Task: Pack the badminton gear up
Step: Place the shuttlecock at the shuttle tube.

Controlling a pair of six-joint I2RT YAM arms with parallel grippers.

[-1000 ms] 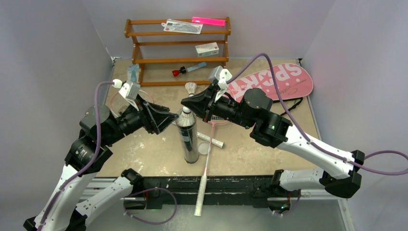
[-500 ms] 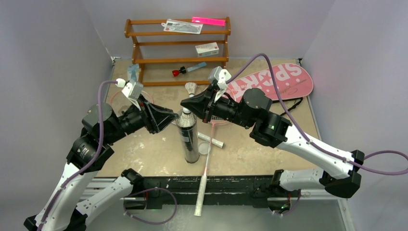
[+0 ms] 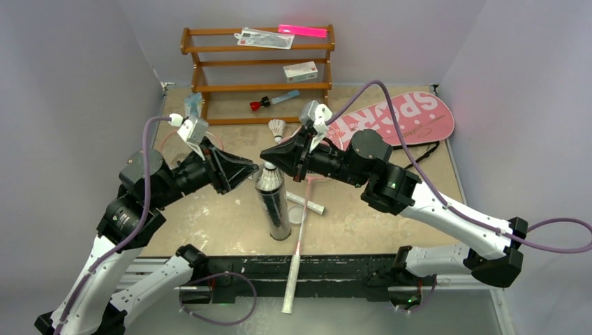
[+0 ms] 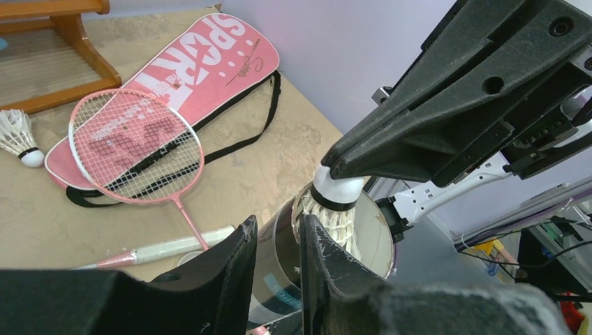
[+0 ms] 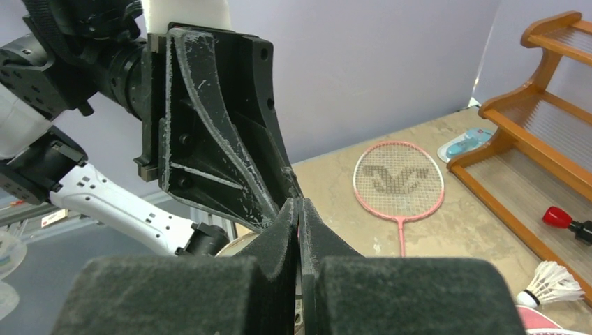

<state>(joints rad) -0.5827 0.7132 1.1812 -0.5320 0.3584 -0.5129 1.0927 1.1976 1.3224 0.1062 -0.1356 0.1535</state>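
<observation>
The black tube [image 3: 274, 206] stands upright at mid-table. A white shuttlecock [image 4: 336, 209] sits feathers-down in its mouth. My right gripper [image 4: 332, 165] is shut, and its tips rest on the cork. My left gripper [image 4: 278, 220] has come in from the left with a narrow gap between the jaws; the tube's rim [image 4: 380, 230] lies in that gap. In the top view my left gripper [image 3: 250, 169] and right gripper [image 3: 269, 155] meet over the tube. One pink racket [image 4: 136, 146] lies partly on the pink SPORT bag [image 3: 401, 115]. The other racket [image 5: 398, 181] lies at the left. A loose shuttlecock [image 3: 278, 128] lies near the rack.
A wooden rack [image 3: 209, 88] stands at the back with a red-capped tool [image 3: 269, 102] and a small white box [image 3: 301, 70]. A round clear lid [image 3: 297, 216] lies beside the tube. One racket handle [image 3: 290, 289] hangs over the front edge.
My left gripper has stayed at the tube's top and its jaws have narrowed. The right gripper has shifted slightly left and pushed the shuttlecock lower into the tube.
</observation>
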